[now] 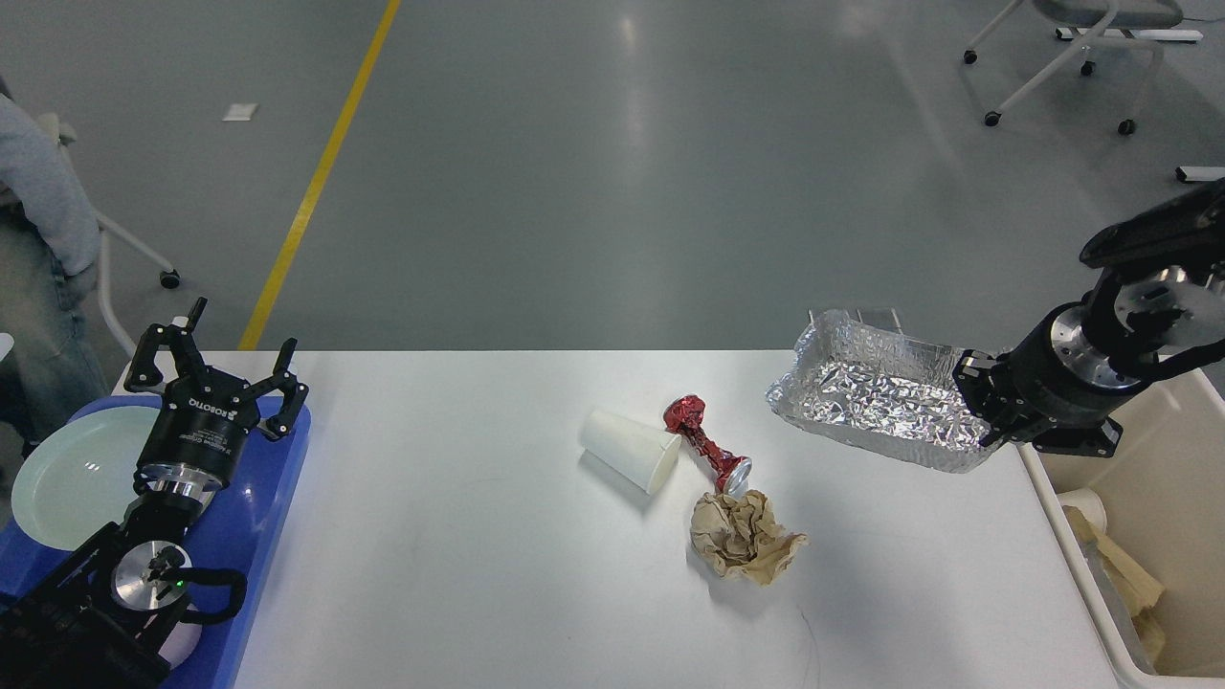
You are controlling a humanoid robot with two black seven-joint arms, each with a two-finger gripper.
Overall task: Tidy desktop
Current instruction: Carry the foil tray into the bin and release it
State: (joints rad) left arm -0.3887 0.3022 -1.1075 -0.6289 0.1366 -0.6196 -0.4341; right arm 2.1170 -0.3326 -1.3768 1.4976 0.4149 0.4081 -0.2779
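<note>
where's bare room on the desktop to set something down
Free: the desktop between the blue tray and the paper cup, and the near right by the bin. Crowded: centre, where cup, crushed can and crumpled paper cluster.

Bin (1163, 478) cut by right edge; tray (278, 498) under left arm.

A yellow floor line (321, 172) is seen beyond, two wheeled chairs (1081, 38) are parked, and a seated person (38, 220) is glimpsed.
</note>
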